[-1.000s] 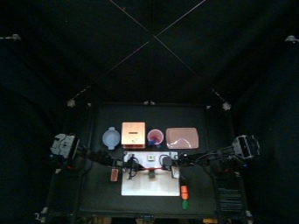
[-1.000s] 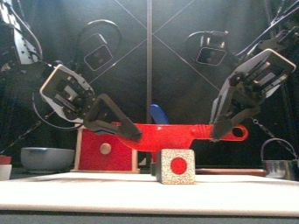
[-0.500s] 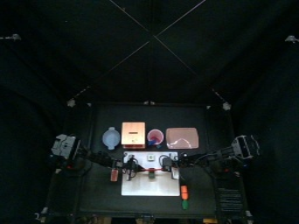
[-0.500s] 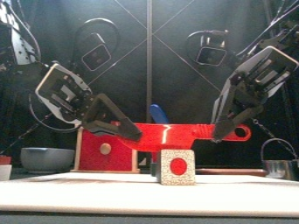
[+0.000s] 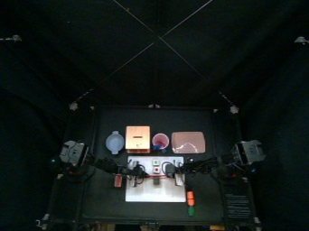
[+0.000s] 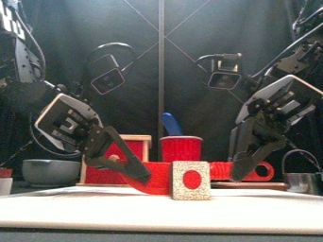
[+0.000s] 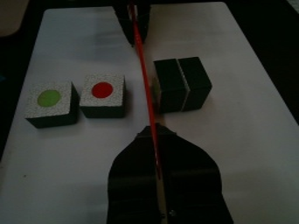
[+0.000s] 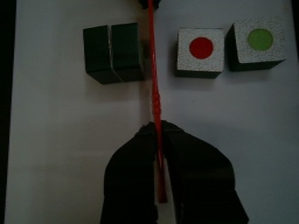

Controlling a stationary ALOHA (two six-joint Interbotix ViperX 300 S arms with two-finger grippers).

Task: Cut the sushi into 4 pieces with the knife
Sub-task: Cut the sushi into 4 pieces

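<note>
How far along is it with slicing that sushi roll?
Two pieces, the green-dot piece and the red-dot piece, already lie apart on the white board. The left gripper and right gripper together hold the red knife low between the red-dot piece and the dark green double block. Left: splitting that block in two.

The left arm (image 6: 25, 76) and the right arm (image 6: 303, 55) are both black, built of blocky segments with rounded joints. A pale cross-plate (image 6: 63, 115) sits over each pair of jaws. The left gripper (image 6: 134, 175) and the right gripper (image 6: 240, 170) look grey on their outer faces. In the wrist views the jaws are black, broad at the base and narrow at the tips.
</note>
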